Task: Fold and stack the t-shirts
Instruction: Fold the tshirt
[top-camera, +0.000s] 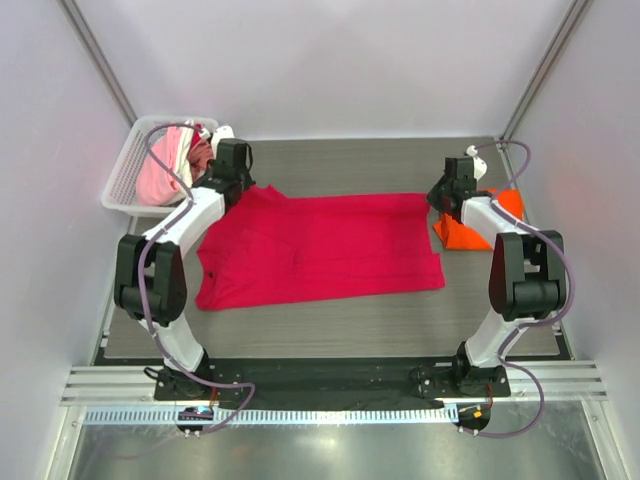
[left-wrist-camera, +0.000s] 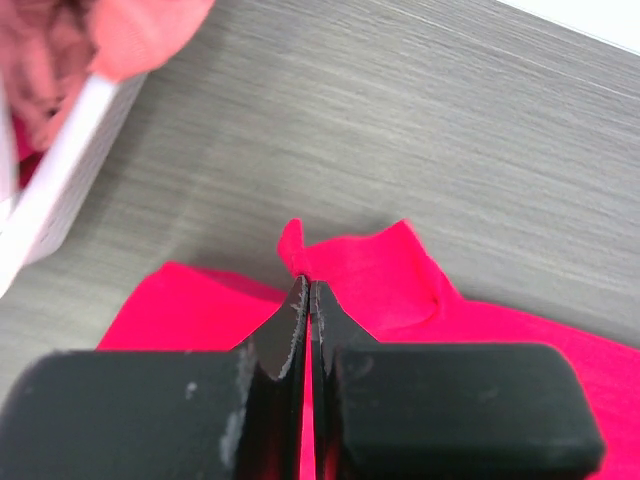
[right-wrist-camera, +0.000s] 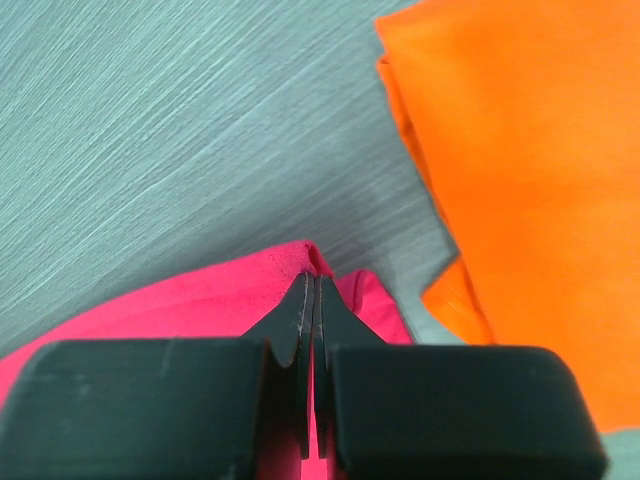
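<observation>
The red shirt (top-camera: 330, 255) lies flat at mid-frame in the top view. The left gripper (left-wrist-camera: 307, 290) and right gripper (right-wrist-camera: 312, 285) each have their jaws clamped on one of its upper corners. A clean fold likely means lifting both corners evenly and drawing them toward the bottom edge, with the cloth taut and clear of the orange shirt (right-wrist-camera: 520, 150) at right.

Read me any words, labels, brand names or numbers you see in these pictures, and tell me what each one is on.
None: no readable text in any view.
The red shirt, orange shirt, basket and table carry no print that shows.
The left claw and right claw are plain black, with no marking.
</observation>
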